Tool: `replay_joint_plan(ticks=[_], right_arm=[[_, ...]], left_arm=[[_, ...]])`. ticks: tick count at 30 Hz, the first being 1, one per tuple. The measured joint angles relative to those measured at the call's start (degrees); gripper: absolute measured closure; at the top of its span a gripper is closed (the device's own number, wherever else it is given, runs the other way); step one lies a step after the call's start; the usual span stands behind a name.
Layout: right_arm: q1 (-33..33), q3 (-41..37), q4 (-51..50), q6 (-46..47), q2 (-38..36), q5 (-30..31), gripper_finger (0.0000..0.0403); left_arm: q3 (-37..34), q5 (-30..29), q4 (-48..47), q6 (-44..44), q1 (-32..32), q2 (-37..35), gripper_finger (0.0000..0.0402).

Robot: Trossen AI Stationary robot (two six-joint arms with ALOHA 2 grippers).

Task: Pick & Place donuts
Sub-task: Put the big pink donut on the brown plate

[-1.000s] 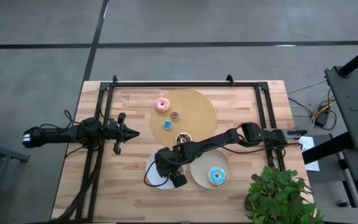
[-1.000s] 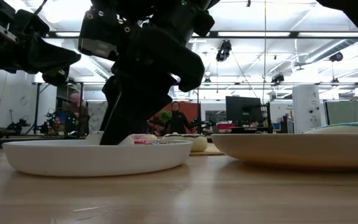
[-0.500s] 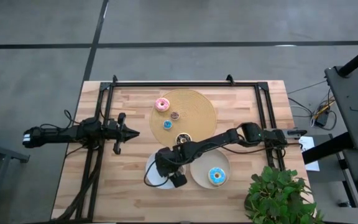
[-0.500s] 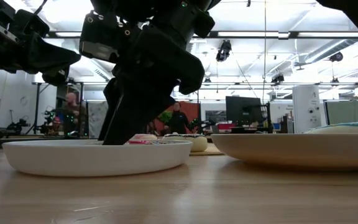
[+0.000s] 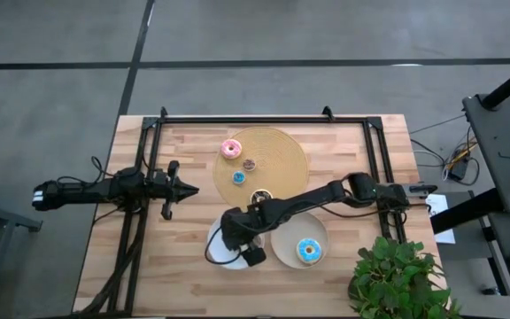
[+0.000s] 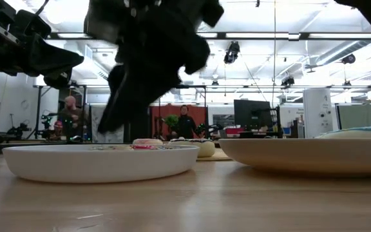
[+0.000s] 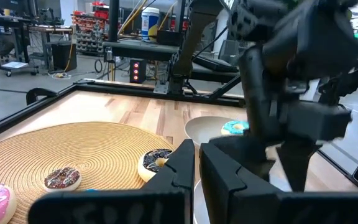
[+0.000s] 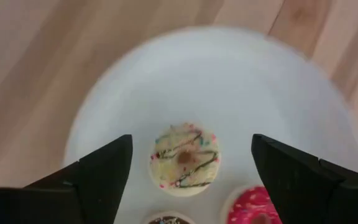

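the right gripper (image 8: 188,155) hangs over the near white plate (image 8: 135,81), fingers spread wide and holding nothing. in that plate lie a tan donut (image 8: 184,158) and a red one (image 8: 257,206) beside it. the blue donut (image 5: 308,251) sits in the other plate (image 5: 283,244). the left gripper (image 5: 189,190) waits at the table's left, fingers pressed together.

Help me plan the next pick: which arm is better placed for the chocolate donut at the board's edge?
Right. The right gripper, open, hovers over the white plate beside the chocolate donut; the left gripper waits, shut, farther off at the table's left.
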Motion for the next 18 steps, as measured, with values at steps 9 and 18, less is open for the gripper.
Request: replay_joint_plan(ticks=[9,18], right_arm=[[-0.44,0.06,-0.17,-0.16,-5.47,3.08,0.0089],[-4.56,-0.05,-3.02,1.77,-6.4,3.21,0.0093]], left_arm=[[0.0,-0.01,-0.18,0.0,0.02,-0.01,0.0402],[0.0,0.0,-0.2,0.0,0.02,-0.01,0.0402]])
